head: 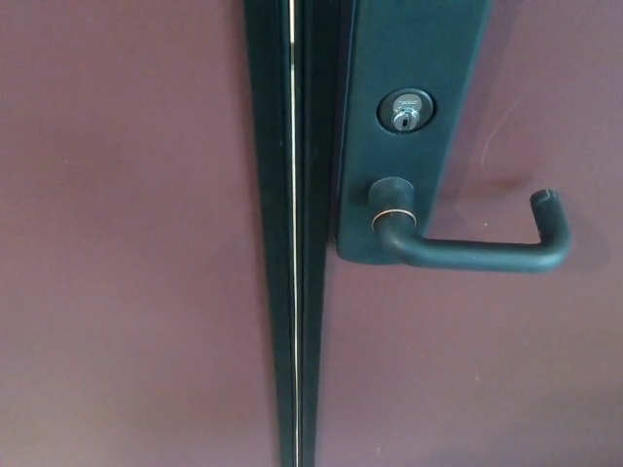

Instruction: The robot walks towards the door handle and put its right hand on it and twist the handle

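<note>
Head view gives you a close look at 2 maroon door leaves meeting at a dark vertical seam point(295, 233), with a thin bright line running down the middle of that seam. On the right-hand door leaf point(487, 370) you see a dark backplate point(409, 58), tilted slightly in the picture, reaching from the top edge down to about mid height. A round lock cylinder point(405, 111) with a silvery keyhole sits in the plate, above the handle's pivot.

Your task's thing, the door handle point(477, 253), sits right of centre, just right of the seam. It springs from a round collar with a thin copper-coloured ring at the lower part of the plate, bends, and runs roughly level toward the right. Its far end turns back toward the door in a short hook. The lever lies horizontal and nothing touches it.

The left-hand door leaf point(127, 233) is plain maroon with no fittings showing.

You get no sight of either robot hand, so you cannot tell how the fingers are set, whether spread, pressed together or pinching anything. No arm or forearm enters from either side of the picture.
</note>
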Controlling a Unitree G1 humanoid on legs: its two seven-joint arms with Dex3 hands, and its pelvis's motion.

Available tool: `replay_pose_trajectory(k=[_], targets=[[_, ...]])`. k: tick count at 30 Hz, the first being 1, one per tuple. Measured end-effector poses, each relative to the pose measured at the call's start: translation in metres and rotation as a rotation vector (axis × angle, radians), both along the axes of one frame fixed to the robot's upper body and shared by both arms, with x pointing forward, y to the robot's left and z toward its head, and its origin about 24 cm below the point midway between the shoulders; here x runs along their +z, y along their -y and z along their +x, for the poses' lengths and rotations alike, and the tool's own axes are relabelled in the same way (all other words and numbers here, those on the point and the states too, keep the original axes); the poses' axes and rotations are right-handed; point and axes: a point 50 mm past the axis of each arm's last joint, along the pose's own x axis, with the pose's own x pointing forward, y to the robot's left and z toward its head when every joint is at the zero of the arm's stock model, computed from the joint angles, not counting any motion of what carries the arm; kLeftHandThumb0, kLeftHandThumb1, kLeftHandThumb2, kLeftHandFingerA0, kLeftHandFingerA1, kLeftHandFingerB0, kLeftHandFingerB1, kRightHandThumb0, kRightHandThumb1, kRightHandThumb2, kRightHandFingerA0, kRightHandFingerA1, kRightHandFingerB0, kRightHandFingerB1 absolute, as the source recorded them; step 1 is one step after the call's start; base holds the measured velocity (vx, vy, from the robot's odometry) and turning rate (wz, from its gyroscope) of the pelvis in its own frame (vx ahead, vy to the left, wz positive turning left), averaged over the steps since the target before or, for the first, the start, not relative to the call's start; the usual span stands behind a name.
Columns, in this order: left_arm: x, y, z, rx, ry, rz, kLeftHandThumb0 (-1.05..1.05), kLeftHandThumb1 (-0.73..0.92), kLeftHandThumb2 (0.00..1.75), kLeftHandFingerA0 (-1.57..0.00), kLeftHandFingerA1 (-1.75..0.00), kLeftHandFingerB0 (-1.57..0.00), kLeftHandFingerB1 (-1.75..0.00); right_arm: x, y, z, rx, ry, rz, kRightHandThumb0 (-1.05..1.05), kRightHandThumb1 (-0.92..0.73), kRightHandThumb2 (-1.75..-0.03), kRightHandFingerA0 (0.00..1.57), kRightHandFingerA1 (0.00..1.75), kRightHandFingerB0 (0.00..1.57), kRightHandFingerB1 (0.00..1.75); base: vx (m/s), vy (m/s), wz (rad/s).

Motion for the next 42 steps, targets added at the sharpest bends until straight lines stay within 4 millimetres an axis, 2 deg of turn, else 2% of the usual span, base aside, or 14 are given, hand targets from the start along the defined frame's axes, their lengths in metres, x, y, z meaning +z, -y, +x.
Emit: replay_pose_trajectory(k=[5,9,16,17,20,23,24,33,42], targets=[[0.000,0.000,-0.001,0.000,-0.001,0.001,-0.28,0.60,0.58,-0.62,-0.46,-0.47,-0.39,0.002,0.001,0.004,-0.011,0.018,0.001,-0.03,-0.67,-0.58,0.64,0.50,0.45,0.41,0.00,0.000,0.00],[0.001,0.000,0.002,-0.003,0.005,0.002,-0.28,0.60,0.58,-0.63,-0.46,-0.47,-0.39,0.007,0.001,0.020,-0.029,0.071,0.003,-0.02,-0.67,-0.58,0.64,0.51,0.45,0.41,0.00,0.000,0.00],[0.002,-0.001,0.005,0.006,0.022,0.000,-0.28,0.60,0.58,-0.63,-0.46,-0.47,-0.39,0.022,0.006,0.031,-0.051,0.251,0.027,-0.08,-0.66,-0.58,0.54,0.49,0.41,0.41,0.00,0.000,0.00],[0.002,-0.001,0.006,0.005,0.025,0.000,-0.29,0.59,0.58,-0.62,-0.46,-0.46,-0.39,0.025,0.008,0.031,-0.049,0.280,0.031,-0.12,-0.46,-0.83,0.40,0.58,0.30,0.52,0.00,0.000,0.00],[0.003,-0.001,0.008,0.005,0.030,-0.001,-0.28,0.60,0.58,-0.61,-0.46,-0.45,-0.38,0.034,0.011,0.028,-0.045,0.342,0.029,-0.22,-0.46,-0.84,0.34,0.56,0.30,0.52,0.00,0.000,0.00],[0.003,-0.001,0.009,0.005,0.032,-0.001,-0.28,0.60,0.58,-0.62,-0.46,-0.45,-0.38,0.044,0.013,0.023,-0.047,0.402,0.023,-0.24,-0.45,-0.84,0.34,0.56,0.30,0.53,0.00,0.000,0.00],[0.003,-0.001,0.009,0.004,0.033,-0.001,-0.28,0.60,0.58,-0.62,-0.46,-0.45,-0.38,0.048,0.013,0.021,-0.049,0.423,0.020,-0.25,-0.63,-0.58,0.42,0.48,0.41,0.43,0.00,0.000,0.00],[0.004,0.000,0.014,-0.002,0.044,0.000,-0.28,0.59,0.58,-0.62,-0.46,-0.45,-0.38,0.091,0.021,0.006,-0.042,0.618,-0.020,-0.28,-0.60,-0.58,0.45,0.52,0.41,0.46,0.00,0.000,0.00],[0.005,0.000,0.016,-0.008,0.047,0.000,-0.28,0.59,0.58,-0.62,-0.46,-0.45,-0.38,0.155,0.022,0.001,0.020,0.857,-0.071,-0.29,-0.55,-0.56,0.51,0.58,0.46,0.52,0.00,0.000,0.00]])
